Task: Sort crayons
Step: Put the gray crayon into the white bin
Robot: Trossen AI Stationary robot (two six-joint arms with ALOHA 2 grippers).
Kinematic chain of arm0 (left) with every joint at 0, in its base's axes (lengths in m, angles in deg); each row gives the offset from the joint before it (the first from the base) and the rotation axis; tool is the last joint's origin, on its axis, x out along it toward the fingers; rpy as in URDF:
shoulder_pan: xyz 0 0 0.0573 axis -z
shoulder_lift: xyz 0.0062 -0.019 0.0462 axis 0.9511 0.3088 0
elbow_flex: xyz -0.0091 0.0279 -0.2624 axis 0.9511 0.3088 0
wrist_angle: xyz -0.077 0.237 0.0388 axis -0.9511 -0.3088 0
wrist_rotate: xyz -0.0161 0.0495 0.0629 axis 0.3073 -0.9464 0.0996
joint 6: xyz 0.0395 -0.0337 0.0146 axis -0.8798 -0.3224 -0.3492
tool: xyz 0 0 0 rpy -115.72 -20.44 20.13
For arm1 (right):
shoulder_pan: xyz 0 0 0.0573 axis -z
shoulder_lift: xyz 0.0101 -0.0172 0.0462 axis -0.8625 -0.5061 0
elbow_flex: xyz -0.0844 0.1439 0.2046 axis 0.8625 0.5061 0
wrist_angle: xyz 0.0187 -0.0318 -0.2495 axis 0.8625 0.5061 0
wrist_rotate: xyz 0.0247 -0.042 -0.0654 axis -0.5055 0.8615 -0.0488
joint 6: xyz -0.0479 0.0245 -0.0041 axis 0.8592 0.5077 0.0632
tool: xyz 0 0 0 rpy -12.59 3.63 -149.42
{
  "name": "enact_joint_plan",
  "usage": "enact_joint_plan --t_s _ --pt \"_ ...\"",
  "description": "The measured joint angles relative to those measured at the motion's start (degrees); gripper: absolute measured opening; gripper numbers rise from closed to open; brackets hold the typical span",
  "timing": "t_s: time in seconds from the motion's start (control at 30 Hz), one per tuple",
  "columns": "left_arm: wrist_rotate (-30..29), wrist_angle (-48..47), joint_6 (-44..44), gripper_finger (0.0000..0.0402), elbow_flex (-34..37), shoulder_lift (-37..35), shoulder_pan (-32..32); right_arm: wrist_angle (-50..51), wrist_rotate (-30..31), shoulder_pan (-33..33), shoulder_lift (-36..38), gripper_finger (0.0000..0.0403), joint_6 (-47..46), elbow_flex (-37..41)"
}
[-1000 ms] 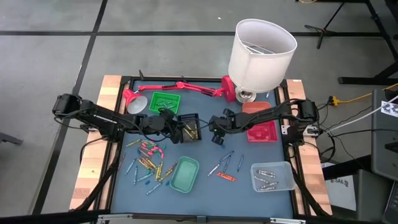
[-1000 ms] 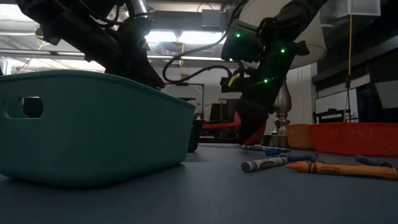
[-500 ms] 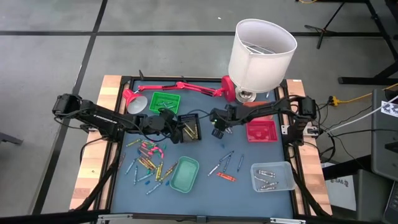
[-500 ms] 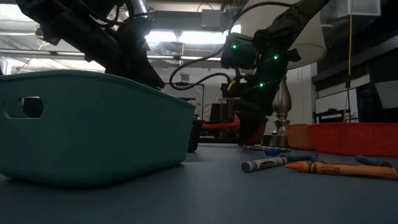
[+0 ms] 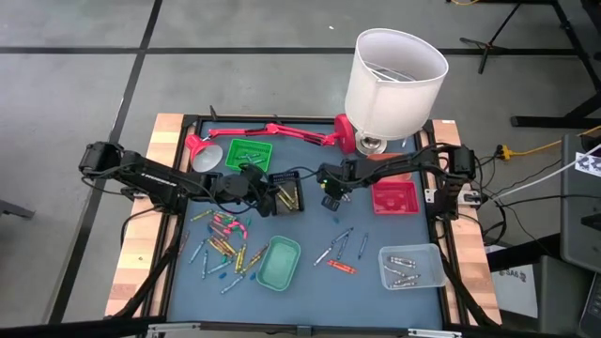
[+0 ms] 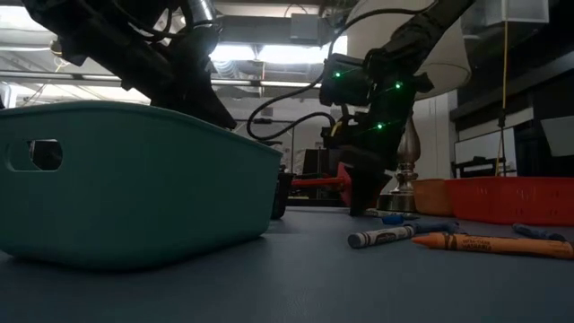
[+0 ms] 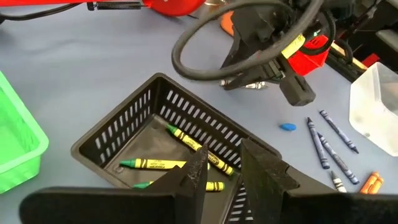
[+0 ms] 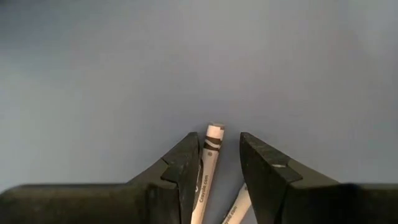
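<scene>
1. From above, the right hand (image 5: 331, 194) sits just right of the black basket (image 5: 286, 192), but what is at its fingers is too small to make out there.
2. The right wrist view settles it: the fingers (image 8: 184, 163) are open over white crayons (image 8: 208, 163), two of them as far as can be seen. One points straight out past the fingertips, its tip over bare blue surface (image 8: 199, 62); the other is cut off at the frame edge.
3. The low view shows the right hand (image 6: 363, 193) hanging down near the surface, and its fingertips blend into the dark background.
4. The left hand (image 5: 258, 191) hovers at the basket. In its wrist view the fingers (image 7: 198, 171) stand slightly apart with nothing visible between them, over yellow crayons (image 7: 198, 147) lying flat inside the basket (image 7: 134, 127).
5. The teal tray (image 6: 134, 179) blocks the lower left of the low view, hiding the loose pile (image 5: 223, 241) left of the basket's front.
6. An orange crayon (image 6: 489, 243) and a dark one (image 6: 386, 235) lie on their sides, right of the tray.
</scene>
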Motion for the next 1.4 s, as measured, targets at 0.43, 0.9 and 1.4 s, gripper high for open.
enact_joint_plan --t_s 0.43,0.9,1.4 --pt "0.0 -0.2 0.0 0.0081 0.0 0.0 0.0 -0.4 -0.7 0.0 -0.2 0.012 0.0 0.1" --pt "1.3 -0.2 -3.5 0.0081 0.0 -1.4 0.0 -0.8 -1.5 -0.1 -0.2 0.0019 0.0 0.1" --pt "8.5 -7.6 -13.5 0.0081 0.0 -16.1 0.0 -1.3 -3.4 0.0 -0.2 0.0023 0.1 0.2"
